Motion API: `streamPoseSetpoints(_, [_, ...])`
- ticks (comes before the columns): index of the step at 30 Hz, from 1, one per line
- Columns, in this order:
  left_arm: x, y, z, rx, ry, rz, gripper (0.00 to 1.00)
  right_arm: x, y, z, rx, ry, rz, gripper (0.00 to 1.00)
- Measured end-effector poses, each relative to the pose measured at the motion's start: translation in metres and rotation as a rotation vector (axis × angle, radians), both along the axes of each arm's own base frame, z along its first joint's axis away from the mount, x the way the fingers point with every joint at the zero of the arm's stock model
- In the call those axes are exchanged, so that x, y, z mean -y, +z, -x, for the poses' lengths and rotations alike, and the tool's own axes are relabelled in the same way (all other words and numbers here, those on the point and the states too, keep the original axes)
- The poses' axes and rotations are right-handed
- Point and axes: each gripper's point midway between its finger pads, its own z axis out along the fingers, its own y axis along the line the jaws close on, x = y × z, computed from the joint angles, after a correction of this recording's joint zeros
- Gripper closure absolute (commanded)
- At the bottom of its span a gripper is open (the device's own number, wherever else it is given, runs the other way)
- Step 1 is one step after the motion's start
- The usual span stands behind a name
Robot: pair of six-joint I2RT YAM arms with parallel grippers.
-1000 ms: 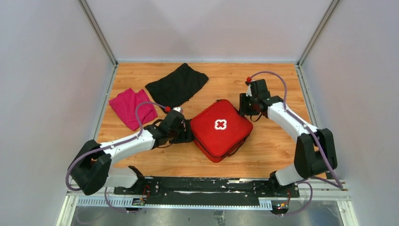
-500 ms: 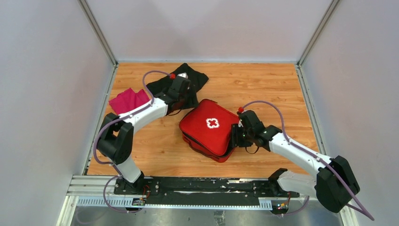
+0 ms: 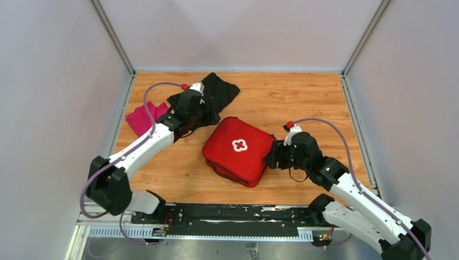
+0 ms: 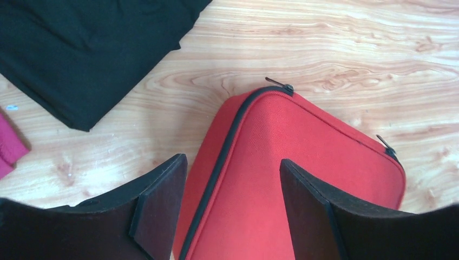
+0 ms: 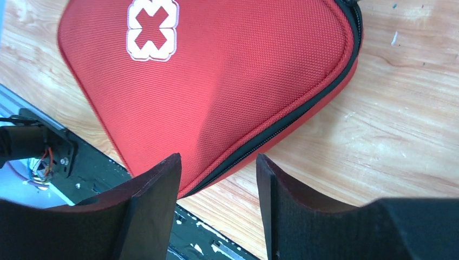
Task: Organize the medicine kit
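The red medicine kit (image 3: 238,151) lies lid up on the wooden table, its white cross (image 3: 239,145) facing up. My left gripper (image 3: 209,112) is open and empty, hovering over the kit's far-left corner. In the left wrist view the kit (image 4: 303,162) lies under the open gripper (image 4: 233,187), with two zip pulls showing on its edge. My right gripper (image 3: 270,158) is open and empty at the kit's right edge. In the right wrist view the zipped edge of the kit (image 5: 216,81) runs between the fingers of the open gripper (image 5: 216,181).
A black cloth (image 3: 216,89) lies at the back, partly under the left arm, and shows in the left wrist view (image 4: 81,54). A magenta cloth (image 3: 142,118) lies at the left. White walls with metal rails enclose the table. The black mounting rail (image 3: 233,214) runs along the near edge.
The left gripper went from the kit's left edge to its far-left corner by the black cloth. The right gripper came nearer along the kit's right edge. The kit shifted left and turned slightly.
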Motion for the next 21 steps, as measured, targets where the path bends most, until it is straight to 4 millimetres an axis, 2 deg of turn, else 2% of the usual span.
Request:
streamPoseSetpoints(4, [-0.012, 0.014, 0.020, 0.041, 0.002, 0.012, 0.31, 0.004, 0.015, -0.003, 0.060, -0.028, -0.030, 0.42])
streamPoseSetpoints(8, [-0.027, 0.010, 0.048, 0.043, -0.002, 0.015, 0.32, 0.024, 0.021, -0.017, 0.120, -0.159, -0.005, 0.43])
streamPoseSetpoints(11, [-0.035, 0.001, 0.075, 0.033, -0.016, 0.039, 0.33, 0.041, 0.017, -0.030, 0.123, -0.253, 0.047, 0.43])
streamPoseSetpoints(15, [-0.036, -0.015, 0.122, 0.011, -0.068, 0.072, 0.34, 0.063, 0.012, -0.063, 0.072, -0.376, 0.128, 0.42])
streamPoseSetpoints(17, [-0.033, -0.026, 0.147, -0.001, -0.102, 0.104, 0.35, 0.069, 0.008, -0.083, 0.041, -0.411, 0.155, 0.42])
streamPoseSetpoints(21, [-0.025, -0.053, 0.176, -0.057, -0.141, 0.140, 0.36, 0.067, -0.002, -0.114, -0.018, -0.407, 0.192, 0.42])
